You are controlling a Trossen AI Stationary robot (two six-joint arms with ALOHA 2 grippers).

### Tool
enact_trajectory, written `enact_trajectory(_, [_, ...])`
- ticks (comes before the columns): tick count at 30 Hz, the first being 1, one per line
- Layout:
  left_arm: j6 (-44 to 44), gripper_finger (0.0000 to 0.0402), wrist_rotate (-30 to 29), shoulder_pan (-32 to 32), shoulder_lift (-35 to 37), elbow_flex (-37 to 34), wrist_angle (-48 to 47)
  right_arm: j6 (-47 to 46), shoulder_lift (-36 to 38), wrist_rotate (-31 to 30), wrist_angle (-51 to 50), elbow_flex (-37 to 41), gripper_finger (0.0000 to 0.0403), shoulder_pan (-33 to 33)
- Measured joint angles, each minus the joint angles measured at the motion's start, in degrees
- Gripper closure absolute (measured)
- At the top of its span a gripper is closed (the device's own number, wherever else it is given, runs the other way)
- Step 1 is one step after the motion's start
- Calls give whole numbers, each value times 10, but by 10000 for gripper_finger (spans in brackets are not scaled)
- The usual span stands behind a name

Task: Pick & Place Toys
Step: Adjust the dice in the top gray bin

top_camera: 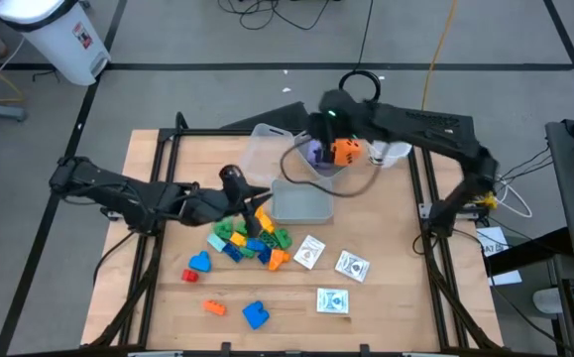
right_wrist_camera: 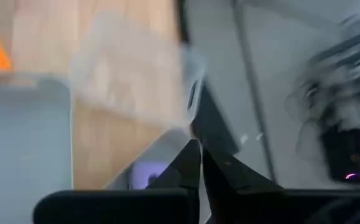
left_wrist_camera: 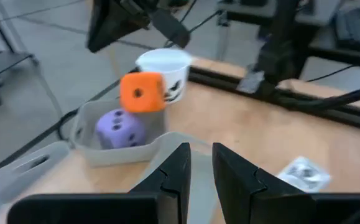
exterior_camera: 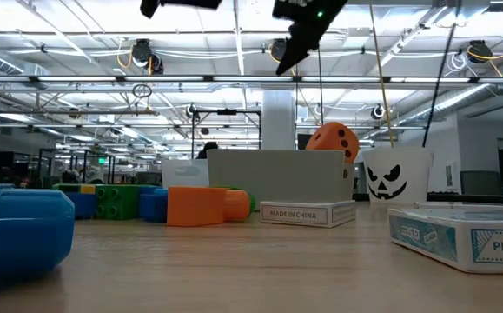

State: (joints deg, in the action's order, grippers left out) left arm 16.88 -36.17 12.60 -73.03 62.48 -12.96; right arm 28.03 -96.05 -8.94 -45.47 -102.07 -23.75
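Note:
An orange die [left_wrist_camera: 142, 92] shows just above a purple die [left_wrist_camera: 119, 129], which lies in a small clear bin [top_camera: 321, 167] at the table's far side. Whether the orange die rests on something or is in the air I cannot tell. My right gripper [right_wrist_camera: 199, 146] is shut and bare, high above that bin [top_camera: 318, 124]. My left gripper [left_wrist_camera: 201, 149] hovers over the block pile [top_camera: 252, 238], pointing toward the bin; its fingers are a narrow gap apart with nothing between them. Three white cards [top_camera: 332, 300] and loose blocks [top_camera: 255, 315] lie nearer the front edge.
A white cup [top_camera: 391, 154] with a pumpkin face stands right of the dice bin. Two more clear bins [top_camera: 301, 203] [top_camera: 265, 147] sit beside it. Black frame rails [top_camera: 420, 208] run along the table's sides. A cable loops near the bins.

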Motion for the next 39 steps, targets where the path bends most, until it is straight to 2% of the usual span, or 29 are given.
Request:
enact_trajectory(3, [11, 330, 0, -24, -3, -2, -11, 21, -69, 87, -91, -63, 400, -30])
enact_trajectory(6, [16, 330, 0, -41, -4, -29, -14, 45, -116, 141, -134, -75, 402, -51])
enact_trajectory(13, [32, 330, 1, -58, -1, -90, 14, 85, -182, 152, -161, -75, 402, -58])
enact_trajectory(23, [42, 330, 1, -64, 0, -116, 42, 88, -235, 165, -160, -76, 403, -65])
enact_trajectory(30, [43, 330, 1, -61, 0, -116, 40, 87, -240, 158, -146, -66, 403, -70])
enact_trajectory(35, [43, 330, 1, -61, 0, -116, 37, 93, -240, 59, -124, -55, 403, -76])
enact_trajectory(39, [44, 330, 2, -61, 0, -116, 37, 114, -239, 33, -67, -36, 403, -84])
